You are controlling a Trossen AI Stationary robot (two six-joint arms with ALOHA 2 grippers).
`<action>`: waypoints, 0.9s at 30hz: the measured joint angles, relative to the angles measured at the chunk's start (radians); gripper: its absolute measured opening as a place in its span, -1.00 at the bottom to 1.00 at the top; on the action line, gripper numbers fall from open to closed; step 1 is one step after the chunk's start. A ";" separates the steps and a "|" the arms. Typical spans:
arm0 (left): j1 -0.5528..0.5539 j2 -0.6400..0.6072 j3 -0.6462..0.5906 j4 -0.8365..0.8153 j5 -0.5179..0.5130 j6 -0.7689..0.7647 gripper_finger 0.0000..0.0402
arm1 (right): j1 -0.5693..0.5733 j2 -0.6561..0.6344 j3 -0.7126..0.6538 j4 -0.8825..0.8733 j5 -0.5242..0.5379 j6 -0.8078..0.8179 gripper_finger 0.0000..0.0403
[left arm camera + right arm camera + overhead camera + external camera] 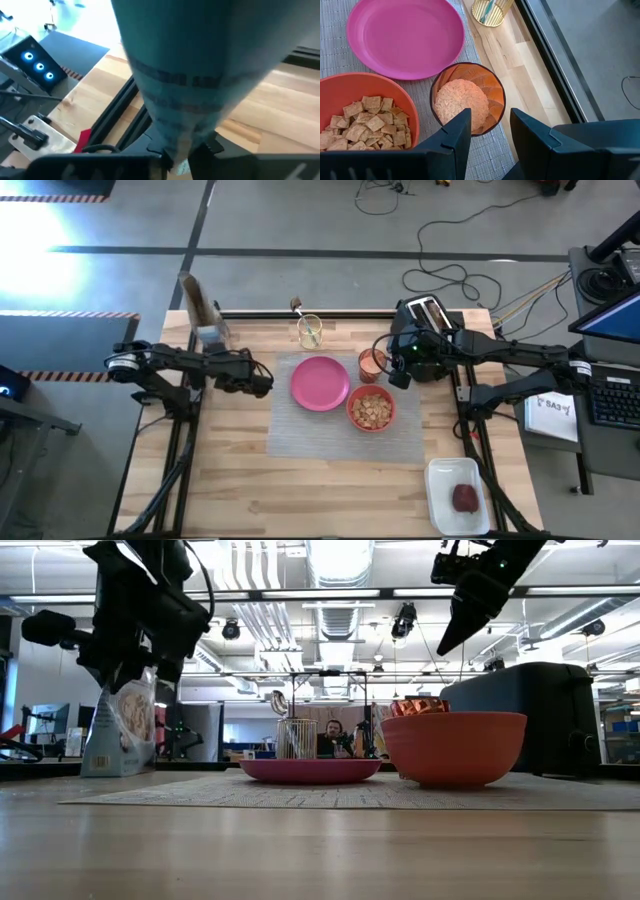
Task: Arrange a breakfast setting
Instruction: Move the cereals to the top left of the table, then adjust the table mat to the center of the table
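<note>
A grey placemat lies mid-table. On it are a pink plate, a red-orange bowl of cereal squares and an orange-tinted cup with pinkish filling. My right gripper is open and empty, well above the cup. My left gripper is shut on a blue-grey cereal bag at the far left. A spoon stands in a clear glass beyond the mat. A dark-red fruit lies on a white tray. No toast slice shows plainly. My left gripper pinches the bag's crumpled upper end between its two fingers. The bag widens away from the fingers and hangs below them. Its lower end is at table height in the low view. Whether it rests there, I cannot tell.
A black toaster stands at the far right, close behind my right arm. The white tray sits at the near right corner. Bare wood lies along the near edge. Black frame rails run along the table's sides.
</note>
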 joint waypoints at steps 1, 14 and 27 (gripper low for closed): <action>-0.002 0.000 0.000 0.000 0.002 -0.008 -0.81 | 0.000 0.000 0.000 0.000 0.000 -0.001 -0.37; -0.161 -0.003 0.024 0.026 0.254 0.005 -0.32 | 0.000 0.000 0.000 0.000 0.000 -0.001 -0.37; -0.440 -0.003 0.124 0.315 0.109 0.486 -0.23 | 0.000 0.000 0.000 0.000 0.000 -0.001 -0.37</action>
